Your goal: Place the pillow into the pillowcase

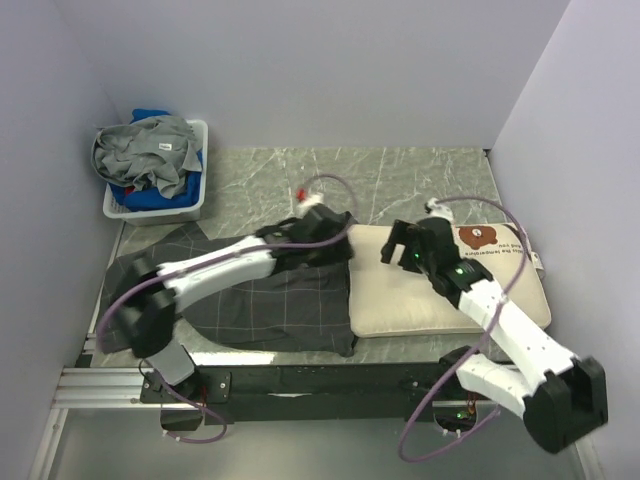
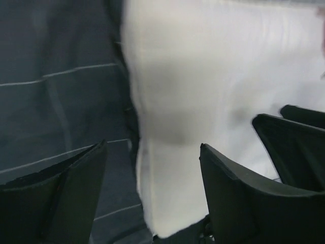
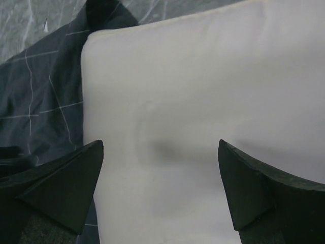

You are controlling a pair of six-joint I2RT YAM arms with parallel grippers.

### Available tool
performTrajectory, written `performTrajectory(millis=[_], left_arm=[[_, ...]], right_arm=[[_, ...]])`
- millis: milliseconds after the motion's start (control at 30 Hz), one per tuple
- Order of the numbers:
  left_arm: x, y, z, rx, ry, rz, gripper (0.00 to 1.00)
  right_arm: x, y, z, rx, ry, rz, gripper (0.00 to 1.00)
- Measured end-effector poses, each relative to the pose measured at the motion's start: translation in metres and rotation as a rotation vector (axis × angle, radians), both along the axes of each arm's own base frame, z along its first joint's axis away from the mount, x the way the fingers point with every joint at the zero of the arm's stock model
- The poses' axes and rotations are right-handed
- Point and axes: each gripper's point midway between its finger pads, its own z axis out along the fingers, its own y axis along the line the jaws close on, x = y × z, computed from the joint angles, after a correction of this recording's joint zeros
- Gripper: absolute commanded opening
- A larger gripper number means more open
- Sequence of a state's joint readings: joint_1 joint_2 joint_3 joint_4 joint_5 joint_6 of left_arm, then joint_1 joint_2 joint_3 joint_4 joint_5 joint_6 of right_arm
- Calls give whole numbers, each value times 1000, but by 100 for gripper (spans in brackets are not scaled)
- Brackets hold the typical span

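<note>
While the cream pillow (image 1: 390, 300) lies flat on the marble table (image 1: 400, 180), its left end meets the dark, grid-lined pillowcase (image 1: 260, 305) spread beside it. The left gripper (image 2: 152, 152) hangs over that seam with fingers spread wide. The right gripper (image 3: 160, 147), also spread wide, hovers above the pillow.

You have a white basket (image 1: 160, 213) in the far left corner of the table (image 1: 420, 180) — a grey-green marbled top. It is heaped with clothes — a crumpled grey garment (image 1: 150, 150) on top, blue cloth (image 1: 142, 196) under it.
</note>
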State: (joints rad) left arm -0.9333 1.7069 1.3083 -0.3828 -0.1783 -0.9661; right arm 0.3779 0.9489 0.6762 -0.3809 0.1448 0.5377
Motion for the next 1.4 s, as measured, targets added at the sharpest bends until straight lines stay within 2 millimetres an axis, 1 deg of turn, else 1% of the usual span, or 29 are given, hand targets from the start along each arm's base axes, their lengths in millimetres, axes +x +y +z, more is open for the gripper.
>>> performTrajectory(millis=[67,100,167,233,267,333,400,467,533,567,600,633,667,700,733,800,933,1000,1033,1100,1167,1233,1300,1400], left_arm=[[4,36,15,-39,-17,83,78],[8,60,20,-58,-23,137,78],[19,103,23,-69,-37,238,81],[29,137,19,-59,-42,323,81],[30,147,15,-49,-40,345,82],[28,152,7,-34,-27,350,82],[24,151,3,-28,-13,335,81],[22,149,2,-28,-6,323,81],[22,147,0,-32,2,311,81],[22,145,-1,-32,4,306,81],[22,144,-4,-30,7,298,81],[22,142,-6,-25,12,290,81],[22,140,-10,-17,20,280,81],[22,137,-12,-10,26,271,81],[22,133,-15,-4,31,261,80],[22,123,-19,6,40,236,78],[23,98,-23,33,41,183,70],[25,85,-26,47,37,159,69],[26,76,-30,59,37,144,67],[25,64,-38,82,42,118,66],[23,52,-49,112,51,93,62],[21,39,-60,146,58,67,61],[20,27,-70,172,61,46,62],[13,14,-82,206,63,17,61]], right_arm=[[8,15,1,-38,12,54,100],[12,22,2,-59,15,79,100],[19,36,3,-105,16,122,100],[22,54,4,-157,13,171,100],[23,60,2,-177,15,189,100],[24,73,-4,-236,27,226,100],[25,82,-18,-310,62,248,100],[26,87,-38,-384,114,260,100],[27,86,-66,-489,184,258,100],[27,81,-80,-545,220,251,99],[28,78,-89,-590,243,248,89],[29,76,-95,-625,257,250,77],[30,75,-97,-644,261,253,62],[30,75,-96,-651,260,258,26],[30,74,-91,-649,253,258,14],[31,68,-80,-629,239,245,0],[25,59,-54,-465,206,232,0],[18,52,-37,-347,184,234,0],[15,48,-25,-285,161,227,0],[17,36,4,-184,98,191,0],[19,26,29,-123,33,159,0],[19,18,48,-85,-12,138,0],[17,15,55,-64,-25,136,0],[13,16,53,-48,-8,148,0]])
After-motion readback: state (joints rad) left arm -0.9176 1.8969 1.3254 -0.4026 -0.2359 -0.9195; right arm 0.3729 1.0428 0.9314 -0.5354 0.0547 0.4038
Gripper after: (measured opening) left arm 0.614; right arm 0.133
